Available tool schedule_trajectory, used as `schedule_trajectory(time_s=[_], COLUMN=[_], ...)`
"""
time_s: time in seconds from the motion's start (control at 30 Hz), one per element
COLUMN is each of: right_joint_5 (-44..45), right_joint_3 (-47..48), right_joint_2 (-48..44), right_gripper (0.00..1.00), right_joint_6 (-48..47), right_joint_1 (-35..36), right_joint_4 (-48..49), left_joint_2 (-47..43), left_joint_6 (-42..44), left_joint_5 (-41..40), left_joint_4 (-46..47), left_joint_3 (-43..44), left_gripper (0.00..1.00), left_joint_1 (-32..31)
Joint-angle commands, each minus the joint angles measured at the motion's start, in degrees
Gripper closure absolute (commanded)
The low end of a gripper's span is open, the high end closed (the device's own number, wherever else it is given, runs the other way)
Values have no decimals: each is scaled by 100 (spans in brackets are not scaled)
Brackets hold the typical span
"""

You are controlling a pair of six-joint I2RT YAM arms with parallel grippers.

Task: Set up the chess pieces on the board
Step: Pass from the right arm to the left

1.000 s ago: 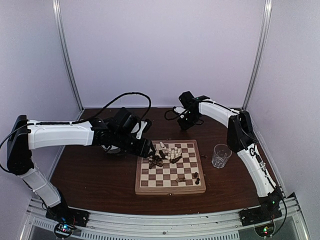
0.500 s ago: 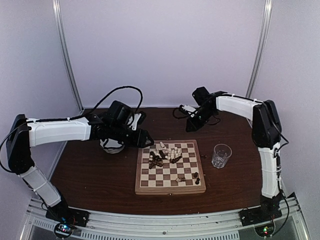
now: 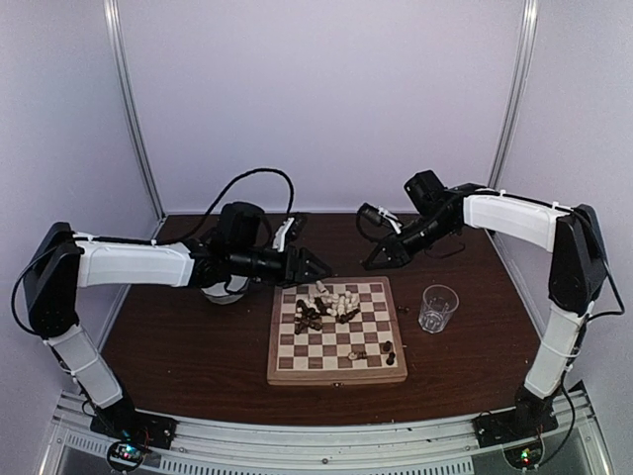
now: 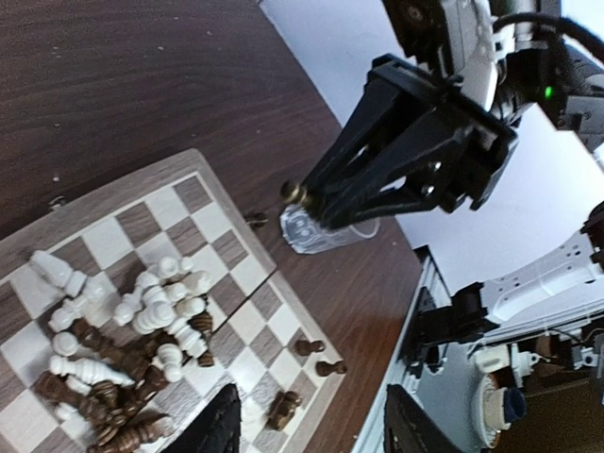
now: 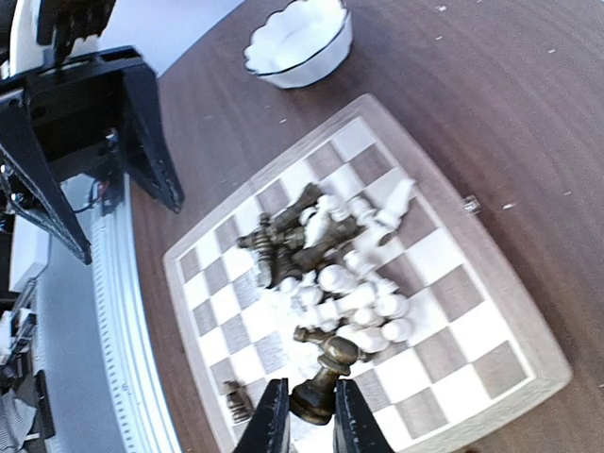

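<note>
We are looking into a booth of pale lilac walls around a dark wooden table, with the board lying in the middle between the two arms. Most of the chess pieces are lying in a mixed dark and cream heap on the board's far-left squares. A few loose dark chessmen are sitting toward its near-right corner. The right gripper is hanging over the board's far side, pinching a dark piece by its lower end, with the head poking out tilted past the fingertips. The left gripper is hovering near the far-left corner, fingers spread wide with nothing between them. A clear glass is standing right of the board, and a white bowl is sitting left of it.

We are judging three risks. The tilted piece may be toppling as soon as it is released on its square. The two grippers are working close together and could be clashing above the heap. Any low pass through that crowded pile could be sending chessmen rolling off the board
</note>
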Motion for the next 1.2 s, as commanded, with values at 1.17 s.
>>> schedule_trajectory(time_s=[1.17], right_joint_5=[-267], right_joint_3=[-379], right_joint_2=[-866], right_gripper=[95], right_joint_6=[-523], right_joint_1=[633], right_joint_4=[60], left_joint_2=[1664], left_joint_6=[-4323], left_joint_5=[964], left_joint_4=[5463], left_joint_3=[-324], left_gripper=[74], left_joint_1=[-270])
